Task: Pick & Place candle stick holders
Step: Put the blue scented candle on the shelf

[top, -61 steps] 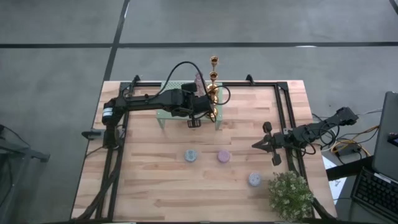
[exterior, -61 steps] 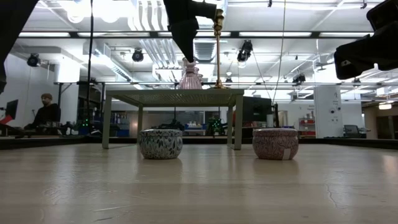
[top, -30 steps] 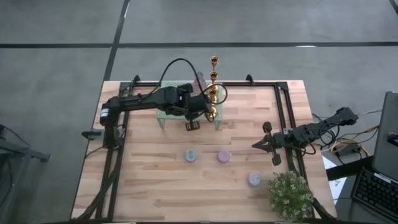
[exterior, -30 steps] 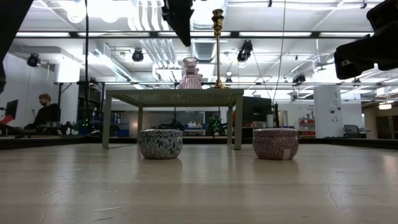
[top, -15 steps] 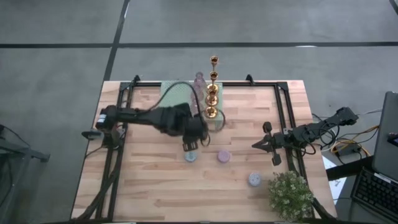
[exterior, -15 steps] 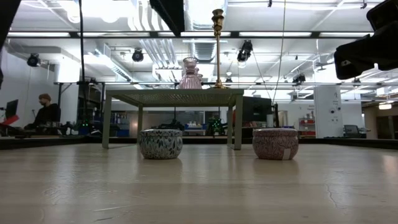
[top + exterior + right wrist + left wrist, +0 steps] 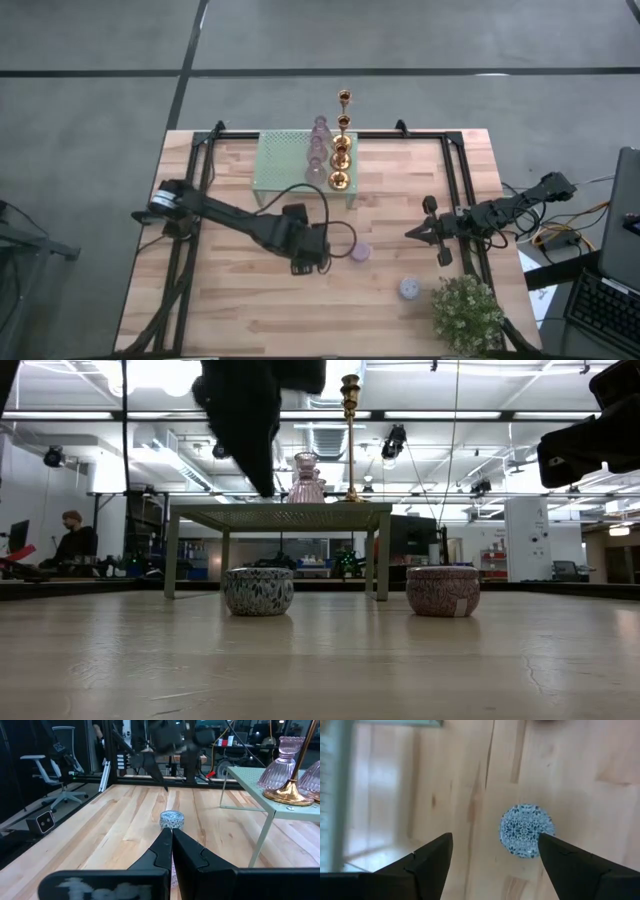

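From above, the left tool (image 7: 310, 262) is hanging over the middle of the tabletop (image 7: 240, 310), covering the blue holder. The lilac holder (image 7: 360, 252) is sitting just beside it, and a third squat holder (image 7: 409, 289) is lying near the plant (image 7: 466, 312). The gold sticks (image 7: 340, 150) and pink glass holders (image 7: 319, 150) are standing on the green rack (image 7: 285, 160). The right tool (image 7: 428, 232) is waiting at the tabletop's right edge.

At table height, the blue holder (image 7: 258, 591) and lilac holder (image 7: 442, 591) are resting apart in front of the rack (image 7: 280, 515).

In the left wrist view, the fingers (image 7: 427, 862) are spread wide above the blue holder (image 7: 527, 830), seemingly not touching it.

In the right wrist view, the right tool (image 7: 171, 837) is pressed together.
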You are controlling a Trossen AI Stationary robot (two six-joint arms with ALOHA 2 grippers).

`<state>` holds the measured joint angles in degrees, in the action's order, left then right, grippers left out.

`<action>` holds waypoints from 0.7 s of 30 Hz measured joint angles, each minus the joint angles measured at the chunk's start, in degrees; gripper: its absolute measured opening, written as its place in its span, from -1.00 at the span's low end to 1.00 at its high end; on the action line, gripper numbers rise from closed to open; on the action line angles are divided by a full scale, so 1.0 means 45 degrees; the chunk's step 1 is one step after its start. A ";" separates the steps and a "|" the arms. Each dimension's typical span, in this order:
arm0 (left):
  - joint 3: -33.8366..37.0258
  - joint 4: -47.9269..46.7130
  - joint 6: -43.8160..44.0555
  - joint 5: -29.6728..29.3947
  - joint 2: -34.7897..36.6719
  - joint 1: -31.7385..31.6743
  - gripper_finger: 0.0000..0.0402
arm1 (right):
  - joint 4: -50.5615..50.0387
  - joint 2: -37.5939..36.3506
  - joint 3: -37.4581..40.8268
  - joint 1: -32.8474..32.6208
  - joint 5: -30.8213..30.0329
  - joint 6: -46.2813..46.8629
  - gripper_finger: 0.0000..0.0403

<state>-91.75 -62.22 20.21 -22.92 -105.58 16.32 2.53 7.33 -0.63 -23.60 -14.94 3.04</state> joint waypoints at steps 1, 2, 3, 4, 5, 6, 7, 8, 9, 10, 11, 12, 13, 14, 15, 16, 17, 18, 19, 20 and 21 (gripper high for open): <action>0.0404 0.0363 0.0077 0.0011 0.0008 -0.0001 0.46 | 0.0003 0.0000 0.0001 -0.0001 0.0000 0.0000 -0.96; 0.0783 0.0688 0.0152 0.0020 0.0031 -0.0005 0.46 | 0.0003 0.0000 -0.0001 0.0001 0.0000 0.0002 -0.96; 0.1166 0.1102 0.0223 0.0026 0.0090 -0.0005 0.45 | 0.0000 0.0000 -0.0002 -0.0002 0.0000 -0.0002 -0.96; 0.1511 0.1579 0.0303 0.0063 0.0143 -0.0005 0.45 | 0.0003 0.0000 -0.0003 -0.0003 0.0000 -0.0007 -0.96; 0.1801 0.2080 0.0343 0.0208 0.0194 -0.0005 0.45 | 0.0003 0.0000 0.0001 0.0001 0.0000 -0.0013 -0.96; 0.2077 0.2528 0.0373 0.0444 0.0235 -0.0005 0.45 | 0.0003 0.0000 -0.0001 0.0001 0.0000 -0.0019 -0.96; 0.2317 0.2835 0.0412 0.0576 0.0248 -0.0003 0.46 | 0.0001 0.0000 -0.0001 -0.0001 0.0000 -0.0043 -0.96; 0.2534 0.3094 0.0502 0.0626 0.0257 0.0000 0.46 | 0.0003 0.0000 0.0001 -0.0003 0.0000 -0.0041 -0.96; 0.2756 0.3368 0.0572 0.0677 0.0257 0.0000 0.46 | -0.0001 0.0000 0.0001 0.0001 0.0000 -0.0041 -0.96; 0.2959 0.3665 0.0590 0.0768 0.0257 0.0000 0.46 | -0.0001 0.0000 -0.0003 0.0000 0.0000 -0.0041 -0.96; 0.3151 0.3911 0.0613 0.0875 0.0258 0.0000 0.46 | -0.0001 0.0000 0.0001 -0.0002 0.0000 -0.0041 -0.96; 0.3352 0.4141 0.0636 0.1022 0.0265 0.0000 0.46 | 0.0003 0.0000 0.0001 -0.0003 0.0000 -0.0036 -0.96; 0.3553 0.4365 0.0669 0.1180 0.0267 0.0000 0.45 | -0.0001 0.0000 0.0000 -0.0002 0.0000 -0.0032 -0.96; 0.3740 0.4597 0.0755 0.1358 0.0267 0.0000 0.45 | 0.0002 0.0000 -0.0001 0.0000 0.0001 -0.0029 -0.96; 0.3898 0.4798 0.0811 0.1536 0.0267 -0.0005 0.45 | -0.0001 0.0000 -0.0001 -0.0003 0.0005 -0.0017 -0.96; 0.4045 0.5019 0.0848 0.1677 0.0267 -0.0005 0.45 | 0.0003 0.0000 -0.0003 -0.0003 0.0002 -0.0007 -0.96; 0.4180 0.5267 0.0859 0.1743 0.0267 -0.0005 0.46 | 0.0000 0.0000 -0.0002 0.0000 0.0005 -0.0006 -0.96; 0.4297 0.5549 0.0874 0.1767 0.0267 -0.0005 0.46 | 0.0003 0.0000 -0.0003 0.0001 0.0010 -0.0007 -0.96; 0.4426 0.5803 0.0879 0.1745 0.0275 -0.0005 0.46 | 0.0001 0.0000 -0.0003 -0.0001 0.0005 -0.0007 -0.96; 0.4523 0.5989 0.0879 0.1720 0.0290 -0.0005 0.46 | -0.0001 0.0000 0.0001 -0.0003 0.0005 -0.0007 -0.96; 0.4614 0.6202 0.0881 0.1748 0.0306 -0.0005 0.46 | 0.0003 0.0000 -0.0003 0.0001 0.0005 -0.0007 -0.96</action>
<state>-70.99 -34.31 24.17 -15.05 -104.20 16.29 2.54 7.33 -0.64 -23.60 -14.92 3.01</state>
